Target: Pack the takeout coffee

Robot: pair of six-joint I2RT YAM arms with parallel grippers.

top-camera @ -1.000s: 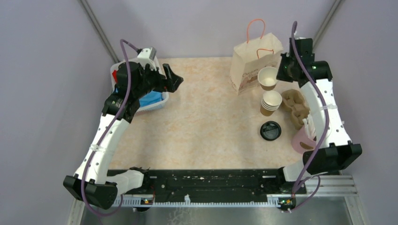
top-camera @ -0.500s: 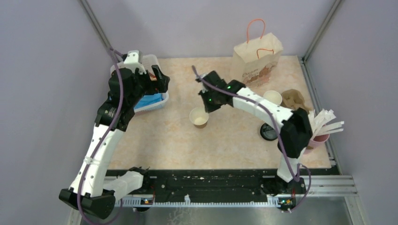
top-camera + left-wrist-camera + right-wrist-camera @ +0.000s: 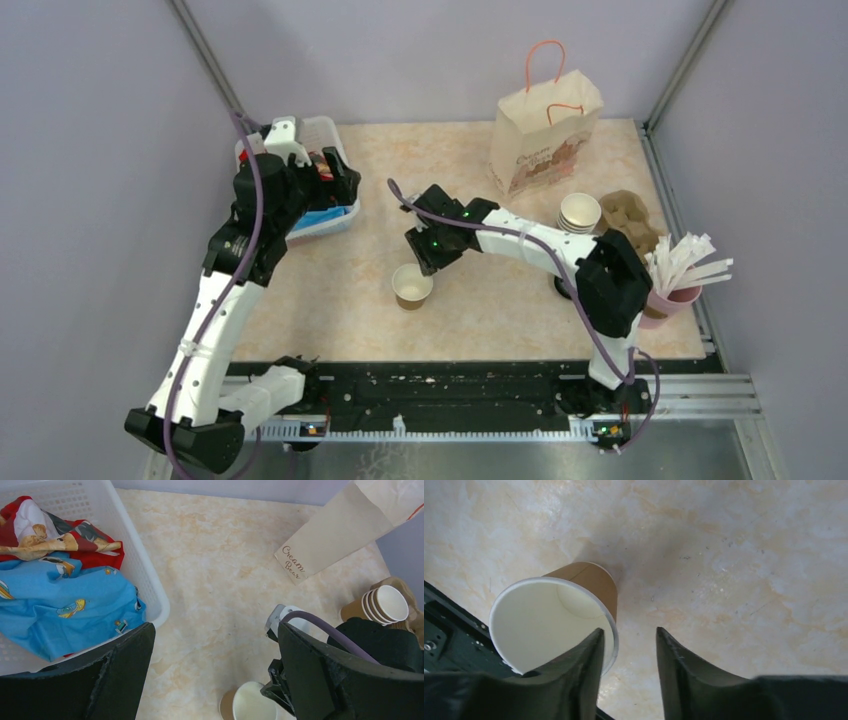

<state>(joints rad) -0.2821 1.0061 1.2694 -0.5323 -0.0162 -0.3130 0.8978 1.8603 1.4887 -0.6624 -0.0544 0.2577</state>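
One brown paper cup [image 3: 412,286] with a cream inside stands upright and lidless on the table, left of centre; it also shows in the left wrist view [image 3: 252,703]. My right gripper [image 3: 423,260] is just behind it, open. In the right wrist view the gripper [image 3: 629,630] straddles the cup's [image 3: 549,620] white rim, one finger inside and one outside, with daylight on both sides. A stack of more brown cups [image 3: 579,212] stands at the right. My left gripper [image 3: 338,170] hangs open and empty over the basket's corner [image 3: 215,627]. No lid shows clearly.
A white basket [image 3: 343,214] of coloured cloth sits at the back left. A paper bag [image 3: 545,130] with orange handles stands at the back. A pulp cup tray [image 3: 630,212] and a pink cup of white sticks [image 3: 672,298] are at the right edge.
My right arm carried one cup from the stack at the right to the table's middle, lowered it toward the front, and its jaws have just parted. The left arm drew back slightly.
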